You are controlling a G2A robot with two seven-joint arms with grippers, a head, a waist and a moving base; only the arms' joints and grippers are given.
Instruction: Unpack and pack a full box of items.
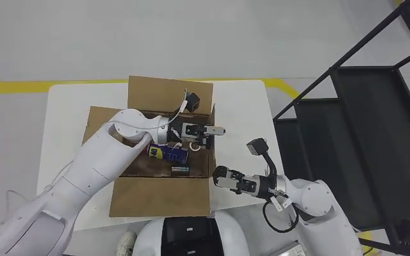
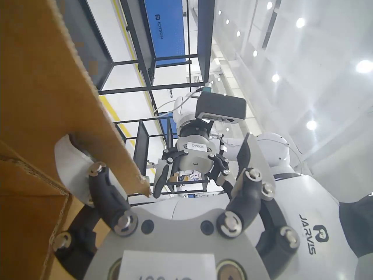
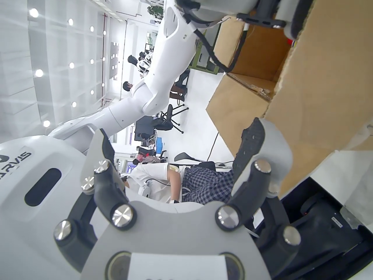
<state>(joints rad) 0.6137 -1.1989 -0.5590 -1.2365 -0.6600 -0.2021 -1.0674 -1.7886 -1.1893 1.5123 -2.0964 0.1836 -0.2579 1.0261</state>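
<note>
Cardboard, corrugated and raw-edged, makes up the open box (image 1: 160,192) on the white table (image 1: 243,102). Its side flap (image 2: 87,88) passes between your left gripper's (image 2: 157,147) jaws, which stand apart. Just past those jaws, inside the box, lie a blue-and-yellow printed spray can (image 1: 165,152) and a small dark cylinder (image 1: 180,169). Your right gripper (image 3: 177,138) hangs just beside the box's outer wall, jaws apart and holding nothing. A white label (image 2: 167,265) sits behind the left jaws.

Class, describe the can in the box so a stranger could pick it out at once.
An open cardboard box sits on the white table. A can lies on its side inside. It alone is blue and yellow; the cylinder beside it is dark.
</note>
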